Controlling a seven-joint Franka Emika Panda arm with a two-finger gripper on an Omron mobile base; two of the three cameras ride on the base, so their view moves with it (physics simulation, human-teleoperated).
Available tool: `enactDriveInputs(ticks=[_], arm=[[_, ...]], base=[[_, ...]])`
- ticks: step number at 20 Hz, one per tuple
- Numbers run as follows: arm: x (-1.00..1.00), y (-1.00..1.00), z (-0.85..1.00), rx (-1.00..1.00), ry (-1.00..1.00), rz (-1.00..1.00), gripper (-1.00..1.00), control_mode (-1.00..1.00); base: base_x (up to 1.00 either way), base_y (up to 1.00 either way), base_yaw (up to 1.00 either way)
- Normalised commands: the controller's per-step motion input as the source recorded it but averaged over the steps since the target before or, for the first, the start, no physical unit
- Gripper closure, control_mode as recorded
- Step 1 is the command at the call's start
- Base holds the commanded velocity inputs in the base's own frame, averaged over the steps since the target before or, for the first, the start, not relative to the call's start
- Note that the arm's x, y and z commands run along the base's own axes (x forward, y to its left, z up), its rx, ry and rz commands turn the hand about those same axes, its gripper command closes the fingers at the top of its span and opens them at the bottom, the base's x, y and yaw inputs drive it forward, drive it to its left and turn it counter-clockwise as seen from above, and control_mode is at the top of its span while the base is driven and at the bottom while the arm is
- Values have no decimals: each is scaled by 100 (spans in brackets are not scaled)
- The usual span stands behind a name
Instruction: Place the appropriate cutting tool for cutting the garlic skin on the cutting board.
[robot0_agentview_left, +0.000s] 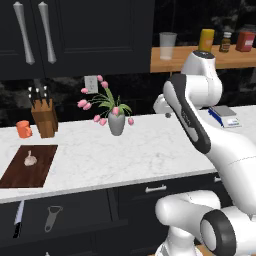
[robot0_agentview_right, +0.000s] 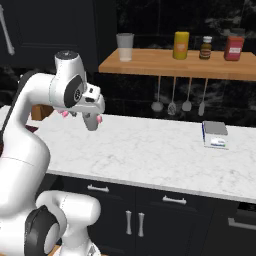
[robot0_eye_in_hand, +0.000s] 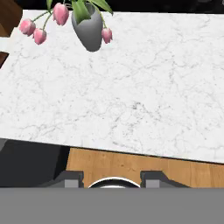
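Note:
The dark reddish-brown cutting board (robot0_agentview_left: 42, 152) lies at the left end of the white marble counter, with the small pale garlic (robot0_agentview_left: 30, 159) resting on it. Below the counter's front edge, the cutting tool (robot0_agentview_left: 18, 218), a slim black-handled knife, lies in a dark open drawer beside a grey peeler (robot0_agentview_left: 51, 218). My gripper (robot0_agentview_right: 92, 123) hangs above the middle of the counter, far right of the board and pointing down. In the hand view its fingertips (robot0_eye_in_hand: 73, 179) stand apart with nothing between them, over the counter's front edge.
A wooden knife block (robot0_agentview_left: 44, 117) and an orange cup (robot0_agentview_left: 23, 129) stand behind the board. A grey vase of pink tulips (robot0_agentview_left: 116, 123) sits mid-counter. A small scale (robot0_agentview_right: 215, 135) is at the right, utensils (robot0_agentview_right: 172, 100) hang under a wooden shelf (robot0_agentview_right: 150, 62).

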Motion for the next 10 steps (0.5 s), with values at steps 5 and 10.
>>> enactDriveInputs(ticks=[5, 10], arm=[[-38, 19, -10, 0, 0, 0, -100, -100], [-30, 99, -16, 0, 0, 0, -100, -100]], base=[[0, 0, 0], [0, 0, 0]])
